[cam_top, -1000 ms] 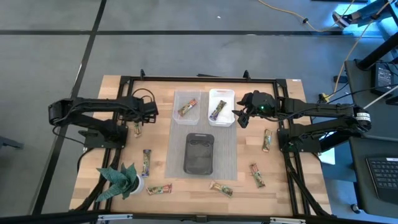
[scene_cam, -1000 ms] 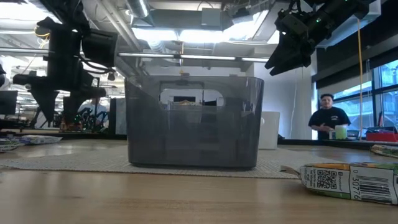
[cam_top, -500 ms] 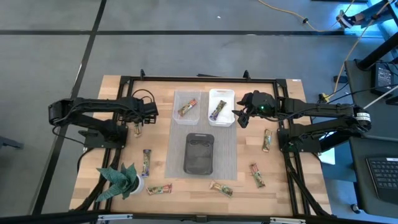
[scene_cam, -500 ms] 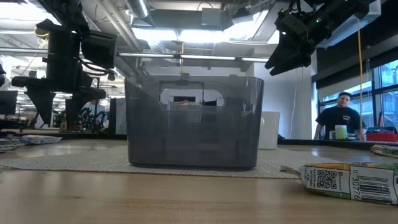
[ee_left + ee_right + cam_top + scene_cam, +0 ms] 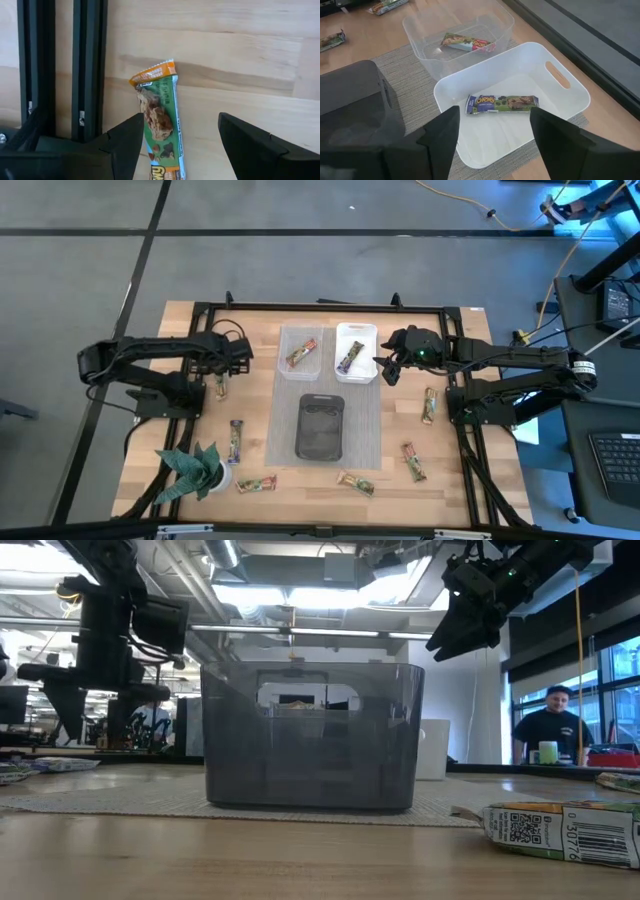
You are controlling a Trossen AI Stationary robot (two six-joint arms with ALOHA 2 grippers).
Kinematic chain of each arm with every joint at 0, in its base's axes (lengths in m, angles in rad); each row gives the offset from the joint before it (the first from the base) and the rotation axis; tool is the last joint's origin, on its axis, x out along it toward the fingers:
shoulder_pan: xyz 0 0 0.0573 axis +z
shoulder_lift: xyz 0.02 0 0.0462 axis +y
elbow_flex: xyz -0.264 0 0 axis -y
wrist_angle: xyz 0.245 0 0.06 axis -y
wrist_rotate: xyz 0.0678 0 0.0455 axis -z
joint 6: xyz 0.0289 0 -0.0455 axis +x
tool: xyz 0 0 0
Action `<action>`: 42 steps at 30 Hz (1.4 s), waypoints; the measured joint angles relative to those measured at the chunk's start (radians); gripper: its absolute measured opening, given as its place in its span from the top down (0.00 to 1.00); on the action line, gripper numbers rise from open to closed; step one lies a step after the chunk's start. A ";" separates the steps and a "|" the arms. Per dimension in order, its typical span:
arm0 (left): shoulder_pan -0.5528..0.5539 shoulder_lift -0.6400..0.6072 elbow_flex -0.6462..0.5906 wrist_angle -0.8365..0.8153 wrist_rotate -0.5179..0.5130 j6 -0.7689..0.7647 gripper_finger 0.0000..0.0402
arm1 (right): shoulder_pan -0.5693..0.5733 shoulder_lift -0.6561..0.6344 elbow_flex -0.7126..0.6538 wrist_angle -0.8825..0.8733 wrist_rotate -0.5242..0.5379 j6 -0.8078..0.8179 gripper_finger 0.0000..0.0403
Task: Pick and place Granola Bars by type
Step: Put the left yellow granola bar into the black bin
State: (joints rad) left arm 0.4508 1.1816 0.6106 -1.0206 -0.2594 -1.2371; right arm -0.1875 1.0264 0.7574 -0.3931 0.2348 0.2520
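A green granola bar (image 5: pixel 159 122) with an orange end lies on the wood beside the black frame rail, and my left gripper (image 5: pixel 179 131) hovers over it, open and empty. In the high view that gripper (image 5: pixel 222 372) sits just above the same bar (image 5: pixel 221 388) at the table's left. My right gripper (image 5: pixel 390 369) hangs open and empty by the white tray (image 5: pixel 368 332), which holds a blue-purple bar (image 5: pixel 502 104). A red-wrapped bar (image 5: pixel 301 354) lies in the clear tray (image 5: pixel 285 340). Several more bars lie loose, among them ones at the left (image 5: pixel 236 442), the front (image 5: pixel 356 482) and the right (image 5: pixel 429 404).
A dark tray (image 5: pixel 321 426) stands on the grey mat in the middle. A green artificial plant (image 5: pixel 195 470) is at the front left corner. A black frame (image 5: pixel 320 307) runs around the table. In the low view a person (image 5: pixel 545 730) stands beyond the table.
My left gripper's fingers have spread wider over the green bar. The right arm has not moved. The person in the background has shifted to the right.
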 joint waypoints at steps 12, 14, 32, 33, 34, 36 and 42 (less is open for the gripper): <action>0.098 0.000 0.000 0.000 0.022 0.124 0.39 | 0.000 0.000 0.000 0.000 0.000 0.000 0.39; 0.113 0.000 0.000 0.000 0.022 0.128 0.39 | 0.000 0.000 0.000 0.000 0.000 0.000 0.39; 0.181 0.009 0.000 0.008 0.059 0.166 0.39 | 0.000 0.000 0.000 0.001 0.000 0.001 0.39; 0.181 0.013 0.000 0.009 0.049 0.181 0.39 | 0.000 0.000 0.000 0.002 0.000 0.001 0.39; 0.184 0.018 0.000 0.008 0.050 0.192 0.39 | 0.000 0.000 0.000 0.004 0.000 0.001 0.39; 0.189 0.032 0.000 0.008 0.066 0.194 0.39 | 0.000 0.000 0.000 0.010 0.000 0.001 0.39; 0.185 0.095 0.000 0.015 0.054 0.195 0.39 | 0.000 0.000 0.000 0.010 0.000 0.001 0.39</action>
State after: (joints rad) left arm 0.6361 1.2763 0.6102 -1.0056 -0.2058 -1.0420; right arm -0.1875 1.0264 0.7573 -0.3828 0.2348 0.2531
